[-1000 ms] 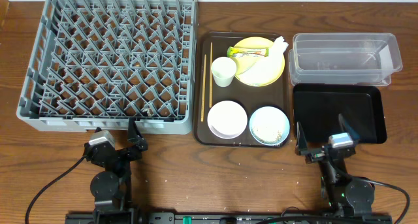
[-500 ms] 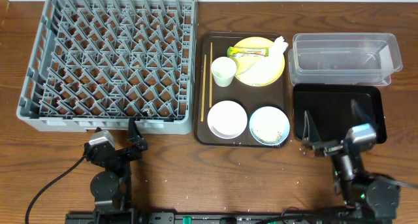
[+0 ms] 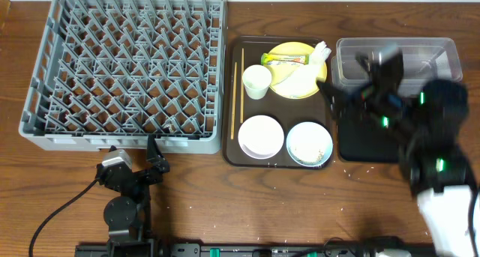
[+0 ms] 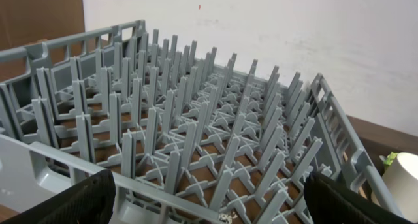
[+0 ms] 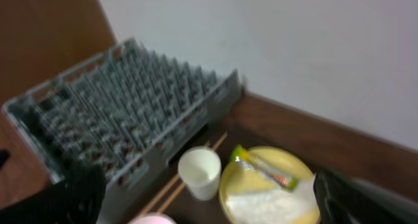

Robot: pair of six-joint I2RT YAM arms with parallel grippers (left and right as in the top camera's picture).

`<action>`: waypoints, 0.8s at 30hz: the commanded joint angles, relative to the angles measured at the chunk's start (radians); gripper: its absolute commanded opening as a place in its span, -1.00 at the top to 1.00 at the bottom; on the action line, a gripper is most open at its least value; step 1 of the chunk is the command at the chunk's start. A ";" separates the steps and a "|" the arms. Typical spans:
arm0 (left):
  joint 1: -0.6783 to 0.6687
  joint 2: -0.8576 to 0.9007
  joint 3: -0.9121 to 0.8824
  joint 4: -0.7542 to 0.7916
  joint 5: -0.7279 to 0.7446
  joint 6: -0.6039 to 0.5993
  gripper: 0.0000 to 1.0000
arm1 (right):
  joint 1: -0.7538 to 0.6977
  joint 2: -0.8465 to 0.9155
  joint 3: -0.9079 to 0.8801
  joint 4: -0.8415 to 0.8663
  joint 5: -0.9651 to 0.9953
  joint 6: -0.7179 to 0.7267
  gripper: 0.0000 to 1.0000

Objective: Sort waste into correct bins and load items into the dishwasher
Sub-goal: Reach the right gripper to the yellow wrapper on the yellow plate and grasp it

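The grey dish rack (image 3: 124,70) fills the left of the table. On the brown tray the yellow plate (image 3: 298,81) holds the green-and-yellow wrapper (image 3: 285,60) and the white napkin (image 3: 319,56). Beside them are the white cup (image 3: 256,82), white bowl (image 3: 261,135), light blue bowl (image 3: 309,144) with rice grains, and chopsticks (image 3: 237,92). My right gripper (image 3: 346,81) is open and empty, blurred, above the black tray (image 3: 360,144) and next to the clear tub (image 3: 420,51). Its wrist view shows the cup (image 5: 200,172), plate (image 5: 251,185) and wrapper (image 5: 261,168). My left gripper (image 3: 154,158) is open and empty at the rack's front edge (image 4: 196,119).
The brown serving tray (image 3: 247,158) lies between the rack and the two bins. My right arm covers much of the black tray and part of the tub. A white wall stands behind the table.
My right arm has lifted off the table's front and swung forward over the black tray, towards the yellow plate. The left arm has not moved.
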 commanded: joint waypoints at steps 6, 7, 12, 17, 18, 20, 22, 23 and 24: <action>0.004 -0.005 -0.024 -0.030 -0.008 0.013 -0.86 | 0.016 0.504 0.635 -0.435 -0.073 -0.093 -0.98; 0.004 -0.005 -0.024 -0.030 -0.008 0.013 -0.86 | 0.018 0.565 0.718 -0.501 -0.069 -0.100 -0.99; 0.004 -0.005 -0.024 -0.030 -0.008 0.013 -0.87 | 0.037 0.819 1.057 -0.742 0.018 -0.140 -0.98; 0.004 -0.005 -0.024 -0.030 -0.008 0.013 -0.86 | 0.087 1.012 1.229 -0.844 0.121 -0.371 -0.99; 0.004 -0.005 -0.024 -0.030 -0.008 0.013 -0.86 | 0.096 1.032 1.228 -0.834 0.121 -0.489 -0.98; 0.004 -0.005 -0.024 -0.030 -0.008 0.013 -0.86 | 0.108 1.062 1.228 -0.824 0.144 -0.661 -0.98; 0.004 -0.005 -0.024 -0.030 -0.008 0.013 -0.86 | 0.121 1.099 1.228 -0.820 0.117 -0.719 -0.98; 0.004 -0.005 -0.024 -0.030 -0.008 0.013 -0.86 | 0.126 1.109 1.228 -0.821 0.104 -0.719 -0.98; 0.004 -0.005 -0.024 -0.030 -0.008 0.013 -0.86 | 0.130 1.118 1.228 -0.820 0.101 -0.719 -0.98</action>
